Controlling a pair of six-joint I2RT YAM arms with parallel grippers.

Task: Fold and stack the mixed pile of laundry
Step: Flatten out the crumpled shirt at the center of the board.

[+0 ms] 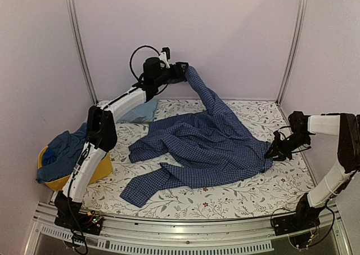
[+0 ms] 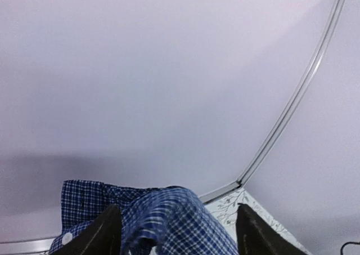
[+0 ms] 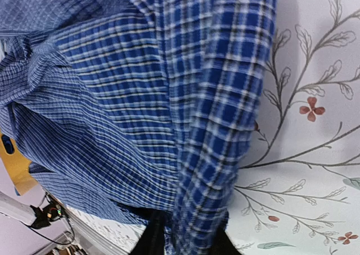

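The navy-and-white checked shirt (image 1: 208,145) lies spread across the middle of the table. One part is pulled up toward the back wall. My left gripper (image 1: 183,71) is letting go of that raised part high above the table. In the left wrist view the checked cloth (image 2: 169,221) bunches between the fingers (image 2: 104,235) of my left gripper (image 2: 177,224). My right gripper (image 1: 277,149) sits low at the shirt's right edge. In the right wrist view it (image 3: 185,241) is partly open around a folded strip of the shirt (image 3: 219,125). A light blue T-shirt (image 1: 140,111) lies at the back left.
A yellow fabric basket (image 1: 98,170) stands at the left edge, with dark blue and teal clothes (image 1: 64,151) hanging out of it. The floral table cover (image 1: 270,187) shows at the front right. Metal frame posts (image 1: 292,41) stand at the back corners.
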